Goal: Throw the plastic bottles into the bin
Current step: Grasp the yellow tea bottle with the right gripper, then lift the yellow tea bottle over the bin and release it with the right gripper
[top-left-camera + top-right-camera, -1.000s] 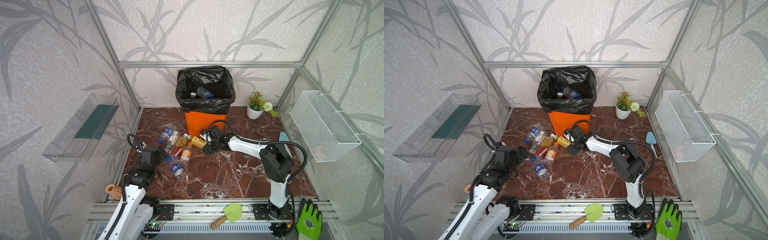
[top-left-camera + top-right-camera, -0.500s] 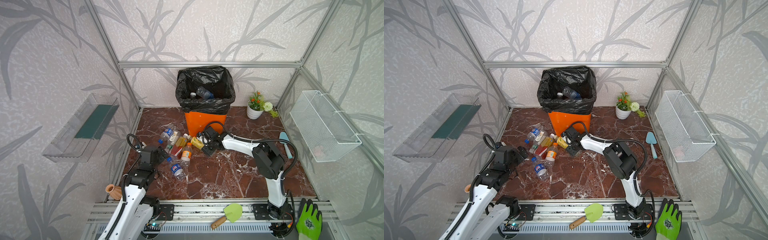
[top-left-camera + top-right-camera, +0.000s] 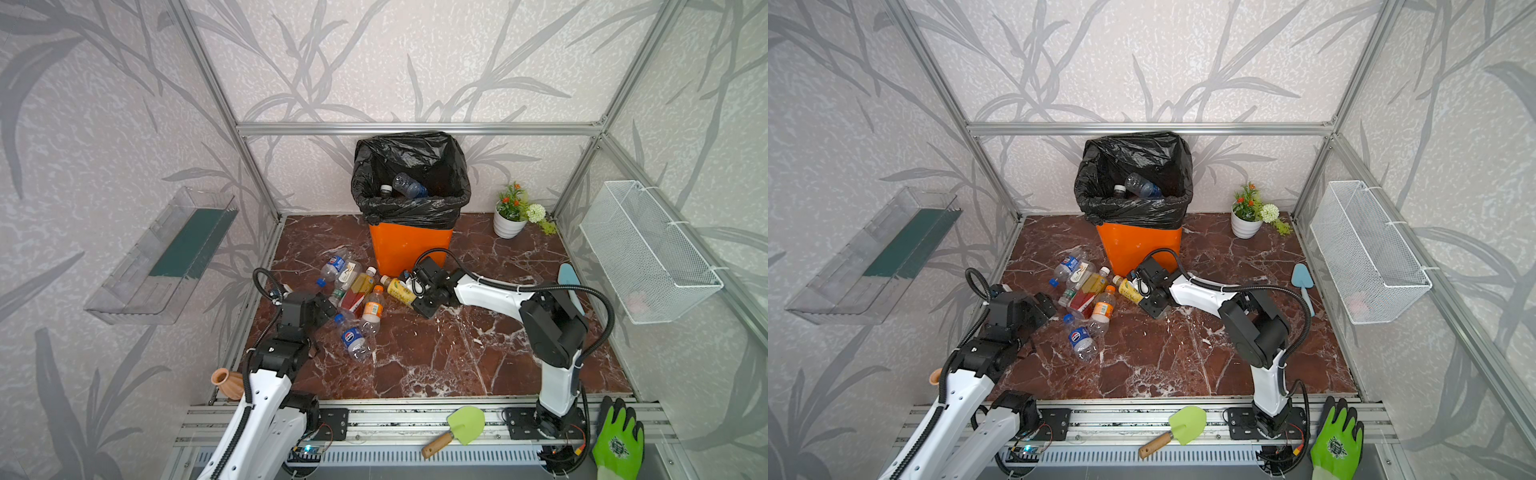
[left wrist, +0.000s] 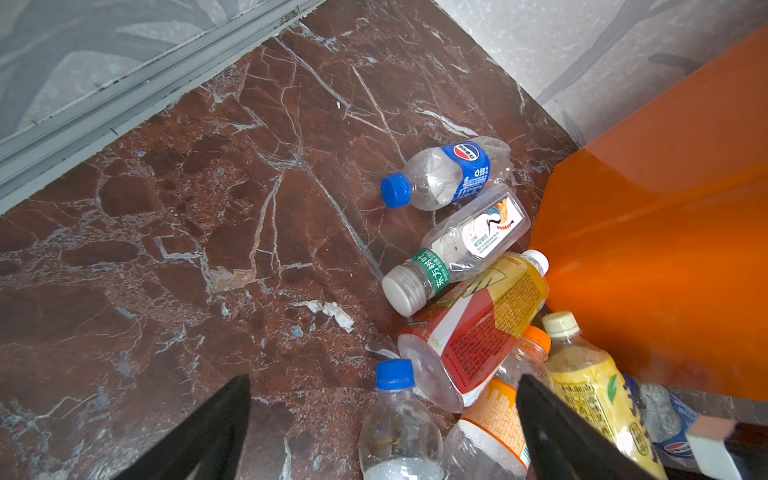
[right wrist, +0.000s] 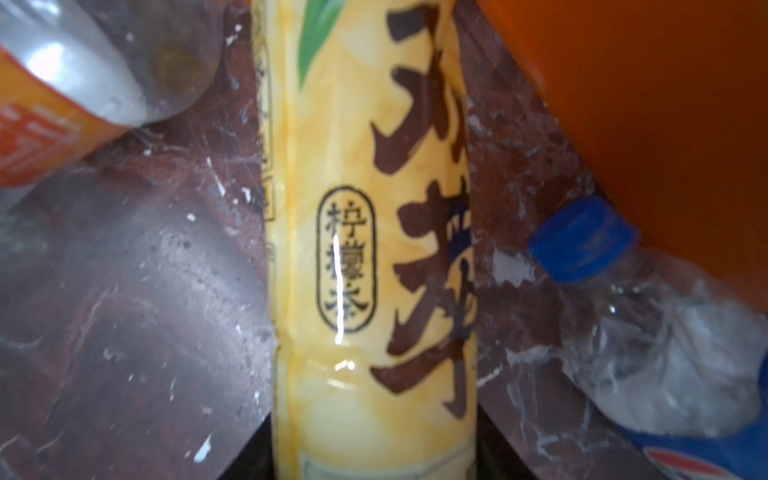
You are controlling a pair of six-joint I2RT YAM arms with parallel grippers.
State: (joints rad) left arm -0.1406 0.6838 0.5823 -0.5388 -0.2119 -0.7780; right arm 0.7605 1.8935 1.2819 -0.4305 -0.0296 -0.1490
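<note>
While the left fingers (image 4: 199,436) hang spread as wide as they go over the near edge of the heap, holding nothing, the right arm is doing the work. The step in hand looks like the pick-up: the right fingers (image 5: 257,461) sit tight against either side of the yellow-labelled bottle (image 3: 398,289), near its base, and it lies flat on the marble surface (image 3: 457,353), not yet lifted. It rests at the foot of the bin (image 3: 409,249), at about the bin's 6 o'clock, with a blue-capped bottle (image 5: 582,239) just beside it against the orange wall. The other loose bottles (image 3: 353,291) lie piled at the bin's 7 to 8 o'clock. At least two more (image 3: 409,185) show inside the black liner.

Next, I'd say, comes a straight lift, high enough to clear that tall rim. Then a carry toward 12 o'clock over the bag before letting go. A grip so near the base may let the bottle tip.
</note>
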